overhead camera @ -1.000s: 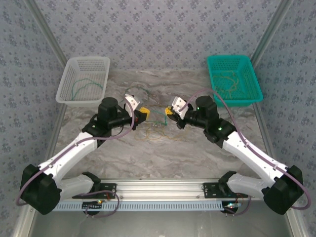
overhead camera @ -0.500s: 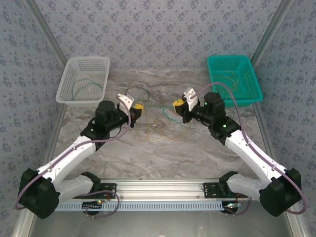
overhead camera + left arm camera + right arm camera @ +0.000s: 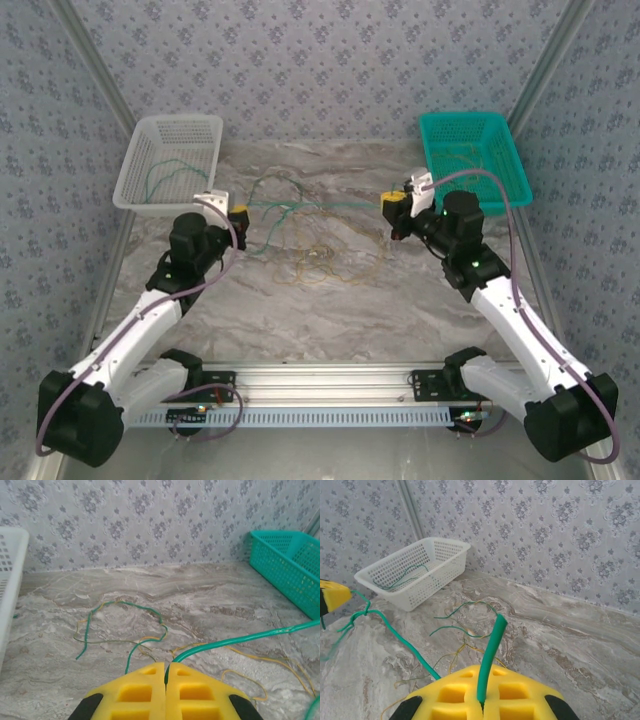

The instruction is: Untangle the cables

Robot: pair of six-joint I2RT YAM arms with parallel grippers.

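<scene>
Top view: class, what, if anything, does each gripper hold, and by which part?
The left gripper and right gripper each pinch one thin green cable; the right grips just below its tip.

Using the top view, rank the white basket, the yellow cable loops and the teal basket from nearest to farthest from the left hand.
From the left hand, shut on the green cable:
1. White basket, close by, back-left.
2. Yellow cable loops, mid-table, rightward.
3. Teal basket, far right.
</scene>
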